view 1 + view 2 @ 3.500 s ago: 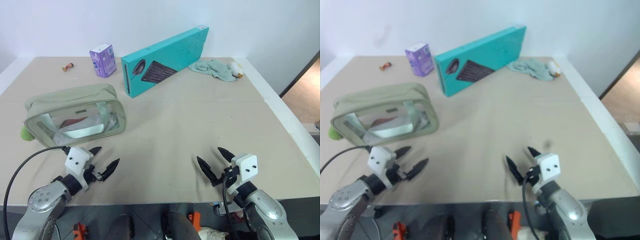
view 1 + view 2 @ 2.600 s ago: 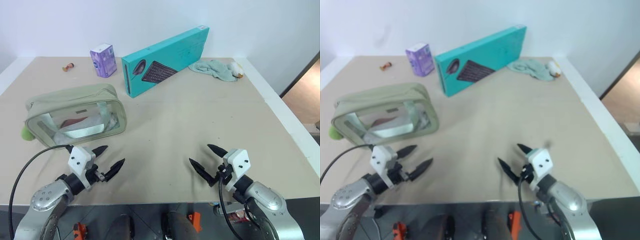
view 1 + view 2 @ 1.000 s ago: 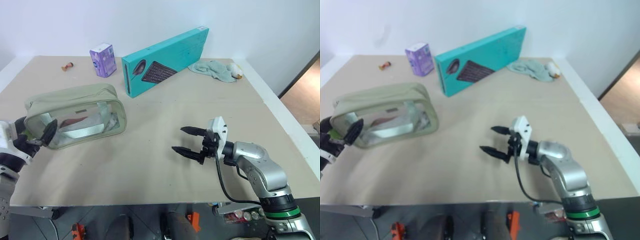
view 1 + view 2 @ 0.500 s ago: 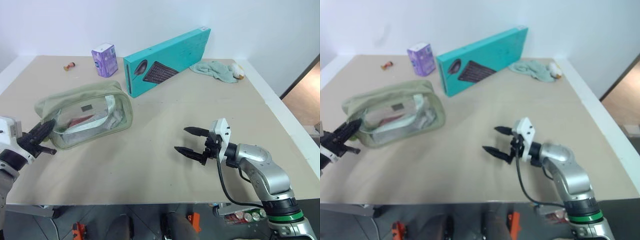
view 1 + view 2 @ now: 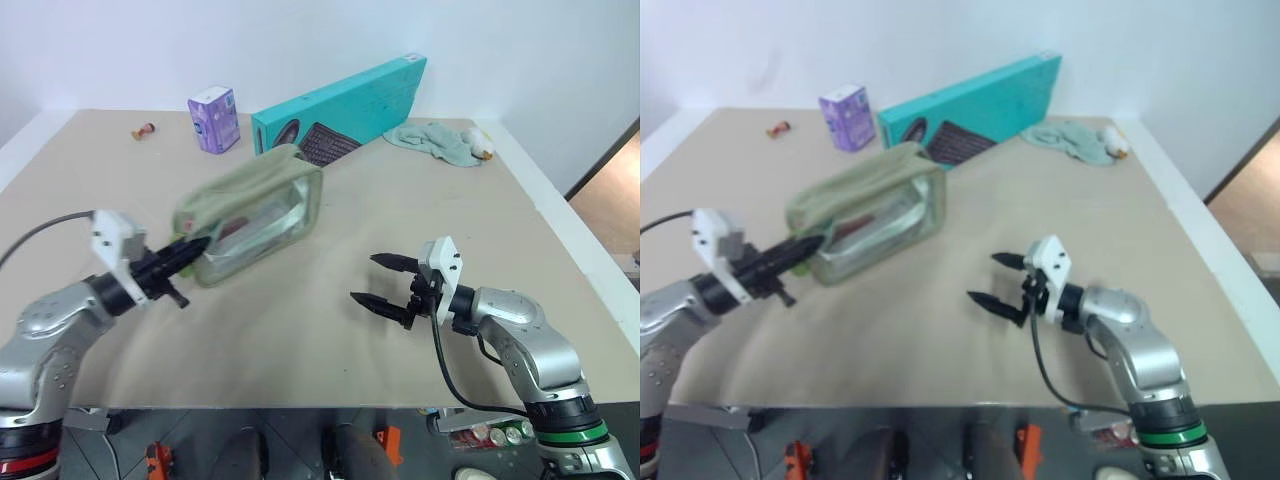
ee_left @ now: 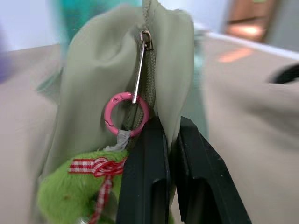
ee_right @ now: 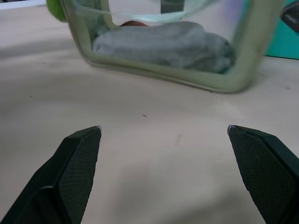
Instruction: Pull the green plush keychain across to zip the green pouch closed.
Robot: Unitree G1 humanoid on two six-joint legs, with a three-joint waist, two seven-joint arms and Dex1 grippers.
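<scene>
A beige table (image 5: pixel 400 220) holds a green pouch (image 5: pixel 262 212), a teal keyboard box (image 5: pixel 345 105), a purple carton (image 5: pixel 215 118), a pale mint cloth (image 5: pixel 432 138) and a small red object (image 5: pixel 147 128).

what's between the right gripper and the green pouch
Only bare table. In the right wrist view the open right gripper faces the green pouch across plain tabletop, with nothing lying between them.

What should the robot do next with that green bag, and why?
Probably bring the open right gripper across to steady the green pouch. The left gripper is shut at the zipper end beside the green plush keychain, and the pouch looks tilted up off the table, so pulling alone may just drag the bag.
</scene>
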